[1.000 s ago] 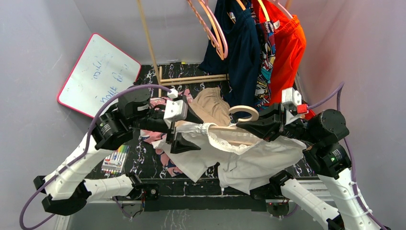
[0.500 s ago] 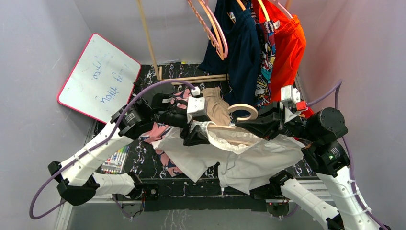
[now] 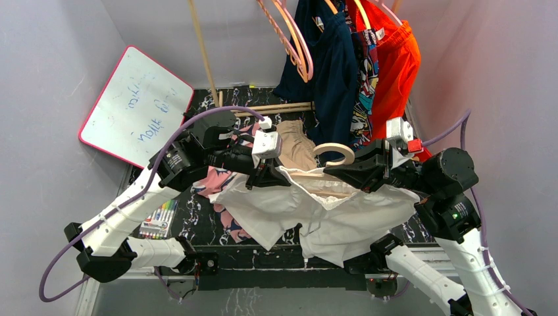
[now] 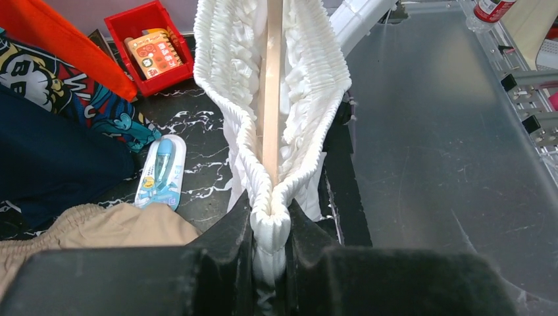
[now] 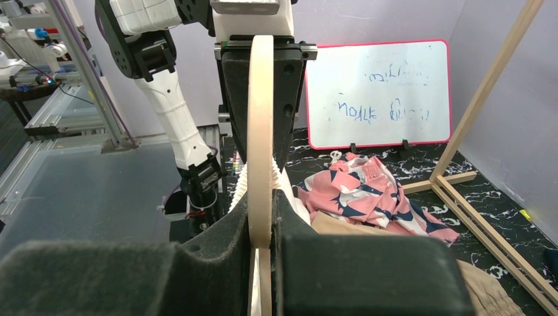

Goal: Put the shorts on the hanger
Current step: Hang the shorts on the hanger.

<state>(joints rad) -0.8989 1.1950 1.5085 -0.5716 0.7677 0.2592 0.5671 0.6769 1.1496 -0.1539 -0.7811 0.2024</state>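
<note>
The white shorts point(image 3: 342, 220) hang below the pale wooden hanger point(image 3: 335, 150), above the table. Their gathered waistband point(image 4: 309, 72) runs along both sides of the hanger's bar point(image 4: 271, 85). My left gripper point(image 3: 279, 176) is at the left end of the waistband. In the left wrist view it point(image 4: 271, 220) is shut on the bunched end of the waistband. My right gripper point(image 3: 329, 172) holds the hanger from the right, near its hook. The right wrist view shows it point(image 5: 262, 217) shut on the hanger point(image 5: 260, 118), whose flat wood stands upright between the pads.
A pink navy-patterned garment point(image 3: 214, 181) and tan shorts point(image 3: 296, 148) lie on the black marbled table. A whiteboard point(image 3: 135, 102) leans at the back left and a marker pack point(image 3: 158, 219) lies front left. Navy point(image 3: 329, 72) and orange point(image 3: 395, 66) clothes and pink hangers point(image 3: 293, 39) hang on the wooden rack point(image 3: 263, 108).
My left arm has swung right to the end of the waistband, and its gripper has gone from open to shut on it. The right arm and hanger have stayed put.
</note>
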